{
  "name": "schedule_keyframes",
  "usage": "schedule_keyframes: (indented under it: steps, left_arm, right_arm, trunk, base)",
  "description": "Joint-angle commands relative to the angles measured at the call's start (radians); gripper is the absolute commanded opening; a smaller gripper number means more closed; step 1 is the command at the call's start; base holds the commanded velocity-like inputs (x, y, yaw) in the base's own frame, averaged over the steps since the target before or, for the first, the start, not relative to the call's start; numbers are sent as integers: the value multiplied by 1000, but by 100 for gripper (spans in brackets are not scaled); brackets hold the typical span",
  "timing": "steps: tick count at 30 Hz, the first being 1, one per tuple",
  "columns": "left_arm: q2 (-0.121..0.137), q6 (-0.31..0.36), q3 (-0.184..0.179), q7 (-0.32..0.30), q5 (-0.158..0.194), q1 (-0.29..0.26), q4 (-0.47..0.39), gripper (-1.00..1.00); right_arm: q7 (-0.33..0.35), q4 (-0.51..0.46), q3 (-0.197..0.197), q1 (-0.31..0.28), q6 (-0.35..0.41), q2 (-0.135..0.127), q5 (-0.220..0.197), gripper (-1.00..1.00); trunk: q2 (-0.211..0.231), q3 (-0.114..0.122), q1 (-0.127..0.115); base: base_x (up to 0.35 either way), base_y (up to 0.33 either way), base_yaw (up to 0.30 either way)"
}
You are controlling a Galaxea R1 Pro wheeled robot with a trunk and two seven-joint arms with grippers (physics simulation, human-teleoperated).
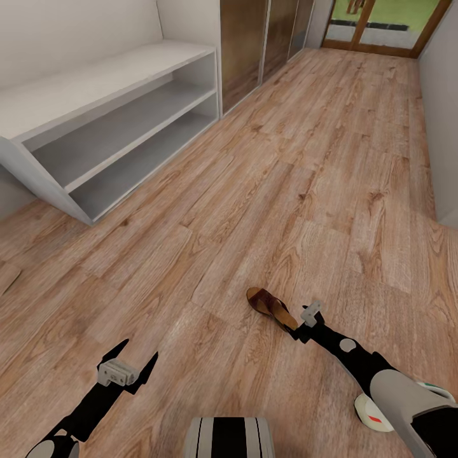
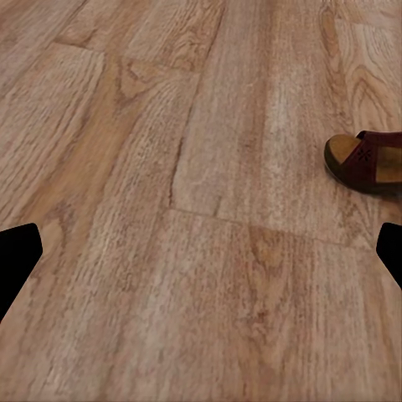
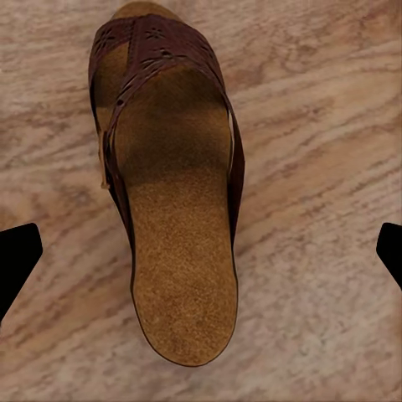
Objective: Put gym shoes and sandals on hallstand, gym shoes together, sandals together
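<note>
**Right pincer poised over 1 sandal**

Head view: the sandal lies on the corridor floor, well clear of the hallstand; the right pincer is at its heel, the left pincer spread wide.

Left wrist view: the sandal is well away from the left pincer's fingertips.

Right wrist view: the sandal lies centred between spread fingertips. Closing across the flat footbed may slip.

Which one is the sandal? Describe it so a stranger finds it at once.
From the grey rack at the wall, look out across the plank floor toward the robot. The sandal lies there alone, right at the right claw. Its dark brown perforated strap and tan footbed set it apart from the white shoe nearby.
</note>
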Motion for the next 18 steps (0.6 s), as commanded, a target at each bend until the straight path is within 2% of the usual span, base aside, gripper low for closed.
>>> schedule_keyframes:
  steps: [1,18]
  left_arm:
    - [0,0,0,0,0,0,0,100]
    - [-2,0,0,0,0,0,0,100]
  right_arm:
    - [0,-2,0,0,0,0,0,100]
    - [-1,-8,0,-1,0,1,-2,100]
  trunk:
    - [0,0,0]
    - [0,-11,0]
  base:
    - [0,0,0]
    - [0,0,0]
